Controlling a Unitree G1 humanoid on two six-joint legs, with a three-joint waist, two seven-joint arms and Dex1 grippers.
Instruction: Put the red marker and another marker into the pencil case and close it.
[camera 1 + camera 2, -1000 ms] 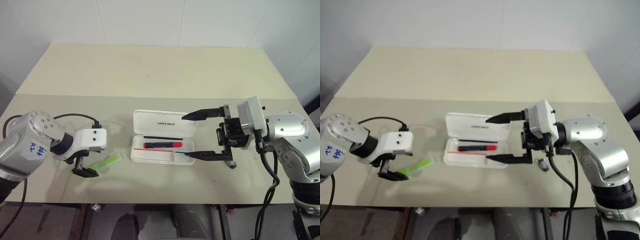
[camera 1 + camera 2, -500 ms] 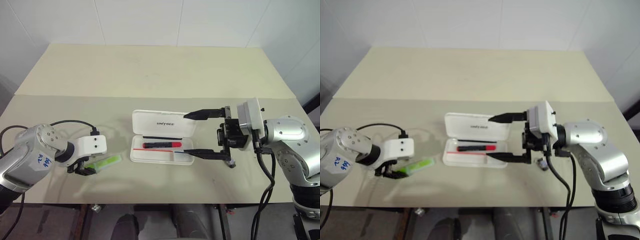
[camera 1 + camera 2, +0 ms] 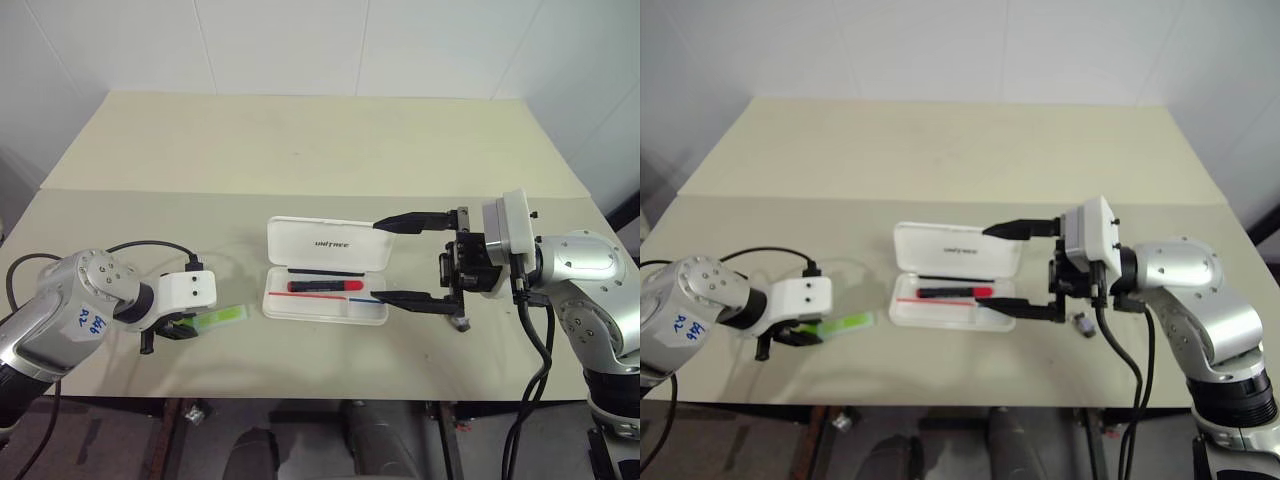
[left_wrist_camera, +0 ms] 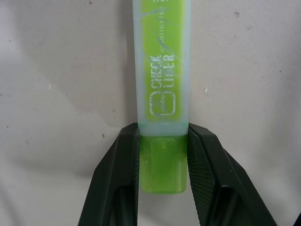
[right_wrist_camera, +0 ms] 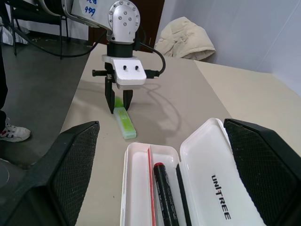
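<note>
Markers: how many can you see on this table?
2. The red marker lies inside the open pencil case; the green highlighter lies on the table, between the left gripper fingers.

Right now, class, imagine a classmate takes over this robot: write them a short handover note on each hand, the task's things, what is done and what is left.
Left hand: fingers closed against both sides of the green highlighter, which lies on the table left of the case; not lifted yet.
Right hand: wide open, level at the right end of the pencil case, holding nothing.
Done: the red marker lies in the open case's tray.
Left: lift the highlighter, place it in the tray beside the red marker, then close the lid.
</note>
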